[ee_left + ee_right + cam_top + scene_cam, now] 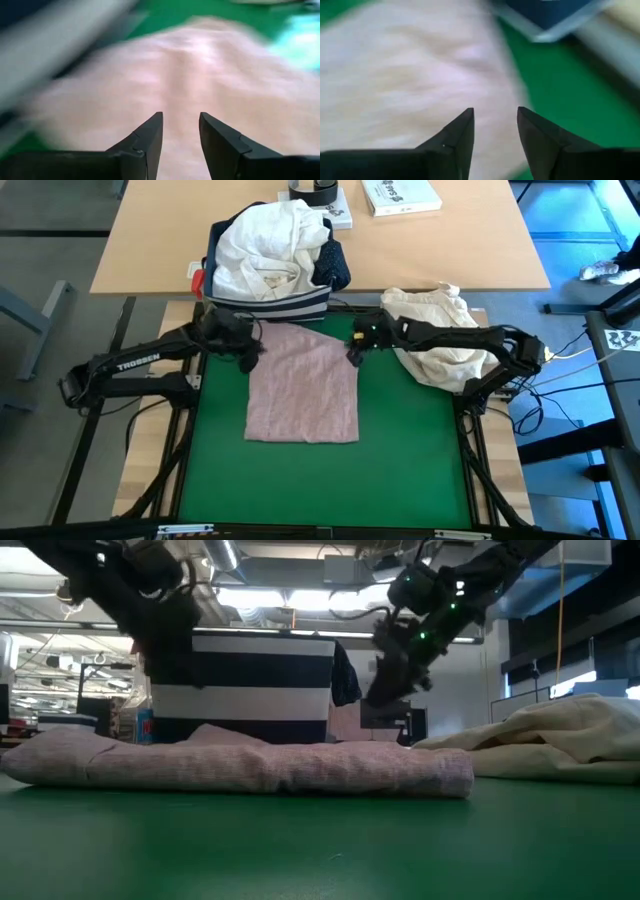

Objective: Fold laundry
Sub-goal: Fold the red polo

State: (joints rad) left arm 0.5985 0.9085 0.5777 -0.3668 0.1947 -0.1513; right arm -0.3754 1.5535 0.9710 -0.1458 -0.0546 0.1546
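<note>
Pink top (303,385): one, folded flat on green mat (320,470), lying between the two grippers.
Left gripper (248,358): one, at the top's far left corner, fingers parted, holding nothing (raised above the cloth in the low view).
Right gripper (355,352): one, at the far right corner, likewise parted and empty.
Striped bin (270,305): one, just beyond both grippers, with white shirt (265,250) heaped inside.
Cream bundle (440,330): one, beside the right gripper.
</note>
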